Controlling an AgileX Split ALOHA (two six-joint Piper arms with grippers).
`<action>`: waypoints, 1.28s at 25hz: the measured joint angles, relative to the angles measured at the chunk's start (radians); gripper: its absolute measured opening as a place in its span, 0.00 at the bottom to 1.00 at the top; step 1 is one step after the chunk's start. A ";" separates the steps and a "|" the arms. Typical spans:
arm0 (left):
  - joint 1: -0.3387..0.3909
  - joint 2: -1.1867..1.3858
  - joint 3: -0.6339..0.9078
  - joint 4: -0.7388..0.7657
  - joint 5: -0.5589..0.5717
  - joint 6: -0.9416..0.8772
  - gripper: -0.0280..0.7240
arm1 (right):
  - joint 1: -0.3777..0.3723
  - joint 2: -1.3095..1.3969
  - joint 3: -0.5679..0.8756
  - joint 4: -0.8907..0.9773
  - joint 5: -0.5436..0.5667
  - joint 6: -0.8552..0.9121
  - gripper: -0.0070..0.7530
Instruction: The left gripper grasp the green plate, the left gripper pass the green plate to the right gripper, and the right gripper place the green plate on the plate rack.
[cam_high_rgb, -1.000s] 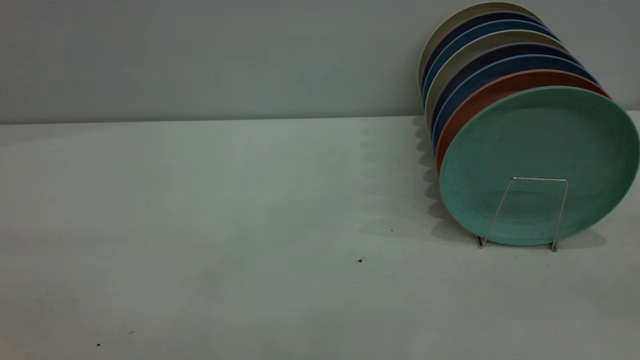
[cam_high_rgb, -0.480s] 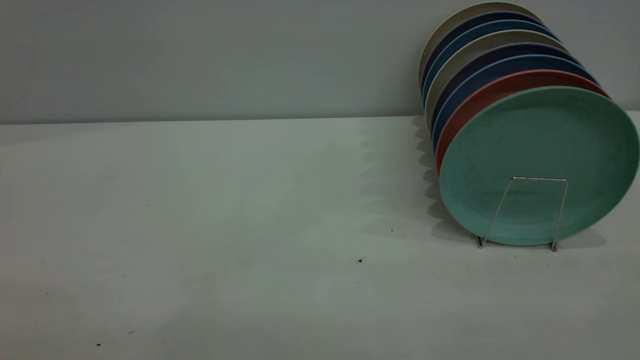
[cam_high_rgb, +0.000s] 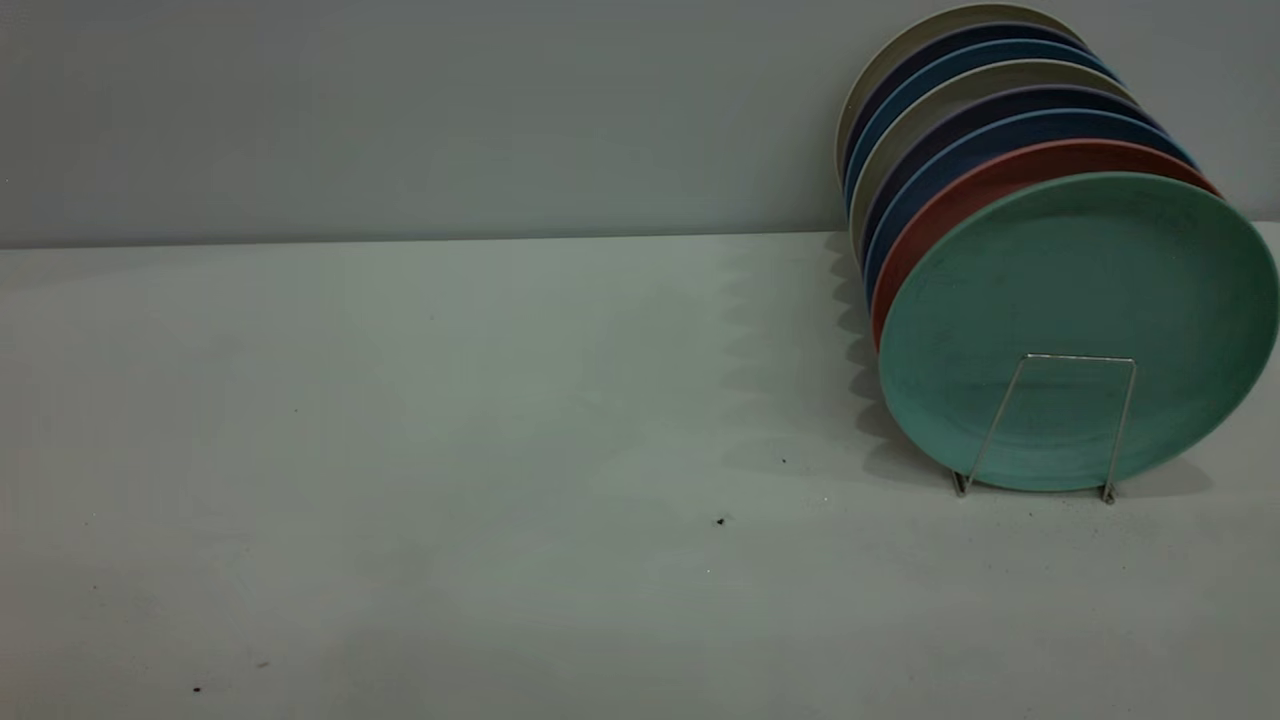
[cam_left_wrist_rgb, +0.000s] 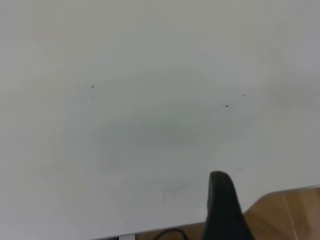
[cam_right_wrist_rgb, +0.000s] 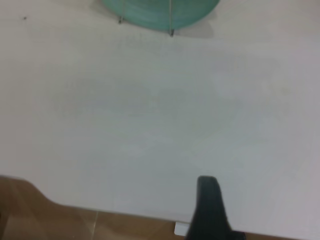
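Note:
The green plate (cam_high_rgb: 1075, 300) stands upright at the front of the plate rack (cam_high_rgb: 1080, 357), behind its front wire loop, at the table's right. Its lower edge (cam_right_wrist_rgb: 150, 7) and the rack's feet (cam_right_wrist_rgb: 171, 31) also show in the right wrist view. Neither arm appears in the exterior view. My left gripper (cam_left_wrist_rgb: 219, 176) shows as one black wedge with no gap, empty, over bare table near the edge. My right gripper (cam_right_wrist_rgb: 207, 181) looks the same, empty, well back from the rack near the table's edge.
Behind the green plate stand a pink-red plate (cam_high_rgb: 950, 200) and several blue, dark and beige plates (cam_high_rgb: 930, 60) in a row toward the grey wall. Wooden floor (cam_left_wrist_rgb: 285, 215) shows past the table's edge in both wrist views.

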 joint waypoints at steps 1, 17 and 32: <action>-0.010 0.000 0.000 0.000 0.000 0.000 0.72 | 0.000 0.000 0.000 0.000 0.000 0.000 0.77; -0.017 -0.050 0.000 0.000 0.000 0.000 0.72 | 0.000 -0.087 0.000 0.000 0.000 0.000 0.77; -0.017 -0.059 0.000 0.000 0.000 0.000 0.72 | -0.010 -0.184 0.000 0.000 0.002 0.000 0.77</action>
